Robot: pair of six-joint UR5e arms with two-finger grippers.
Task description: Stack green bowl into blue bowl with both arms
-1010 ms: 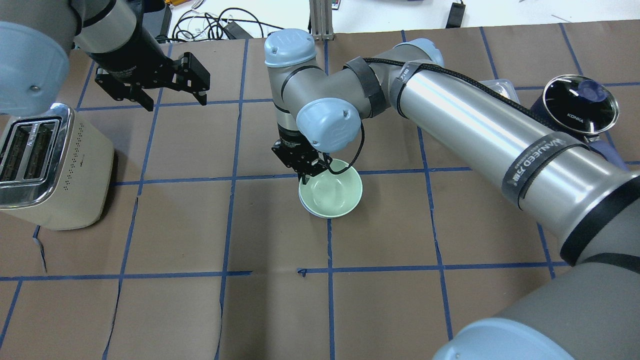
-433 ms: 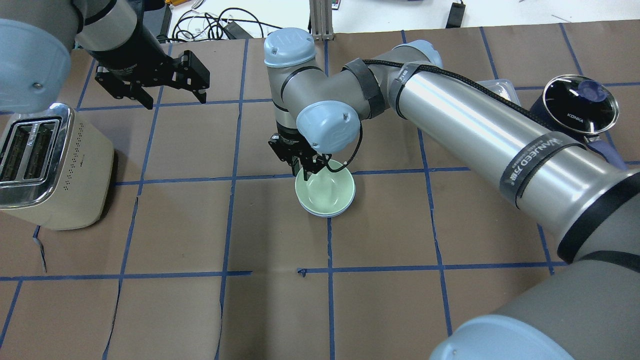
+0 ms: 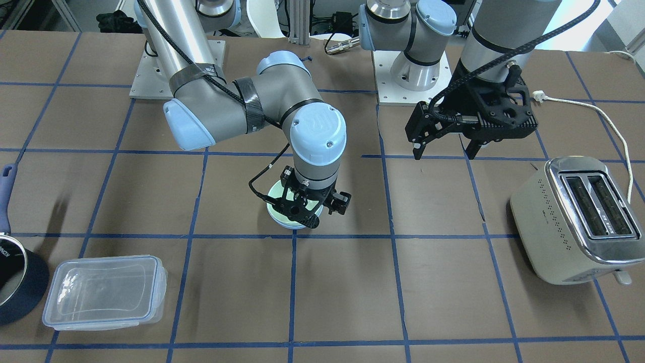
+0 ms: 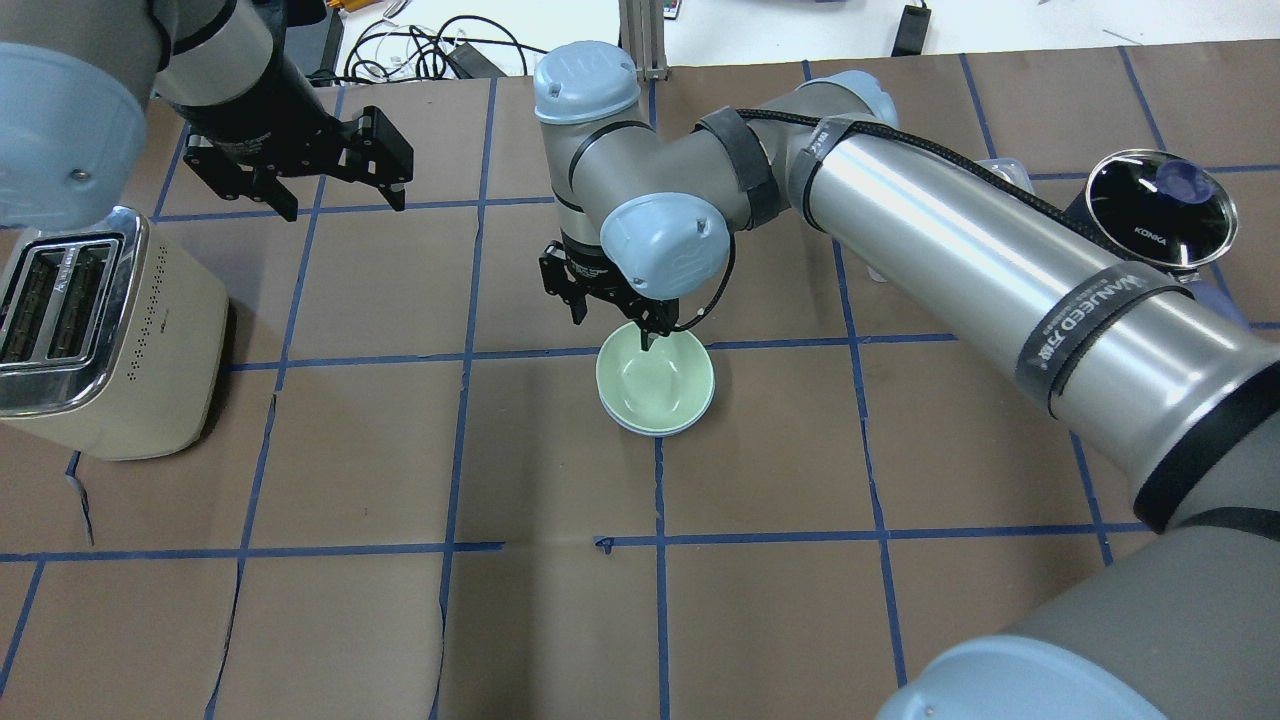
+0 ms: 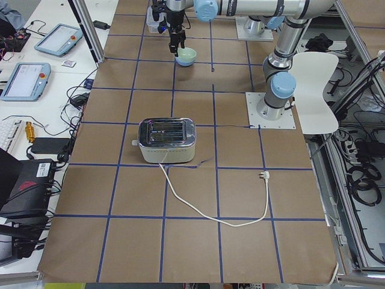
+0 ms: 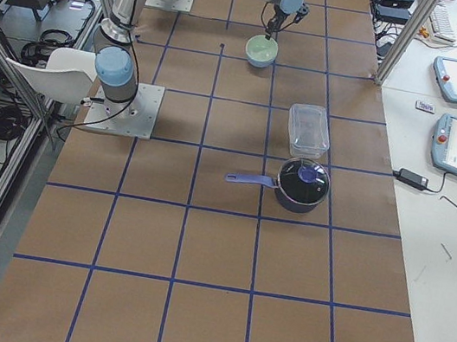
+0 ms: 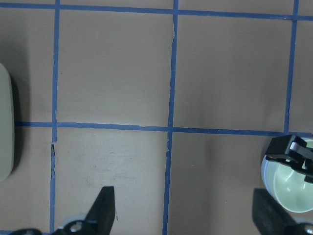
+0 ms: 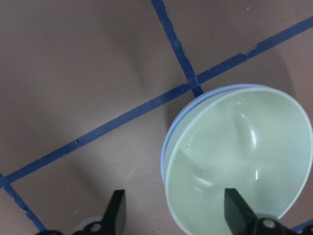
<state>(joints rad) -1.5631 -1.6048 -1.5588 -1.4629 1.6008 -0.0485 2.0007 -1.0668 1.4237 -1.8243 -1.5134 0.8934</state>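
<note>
The green bowl (image 4: pixel 655 385) sits nested inside the blue bowl (image 4: pixel 650 431) near the table's middle; only a thin blue rim shows under it. My right gripper (image 4: pixel 612 325) hangs open just above the bowls' far-left rim, touching neither. In the right wrist view its two fingers stand on either side of the green bowl's (image 8: pixel 234 156) left edge, with the blue bowl's rim (image 8: pixel 165 147) below. My left gripper (image 4: pixel 340 200) is open and empty, raised over the far left of the table. The left wrist view shows the stacked bowls (image 7: pixel 288 181) at its right edge.
A cream toaster (image 4: pixel 90 330) stands at the left edge, its cord (image 3: pixel 604 116) trailing back. A dark blue saucepan (image 4: pixel 1160 205) with a lid and a clear plastic container (image 3: pixel 106 292) are at the right side.
My right gripper has let go of the green bowl's rim, opened and lifted slightly. The green bowl has settled from a tilt to sit level in the blue bowl. The left arm barely moved.
</note>
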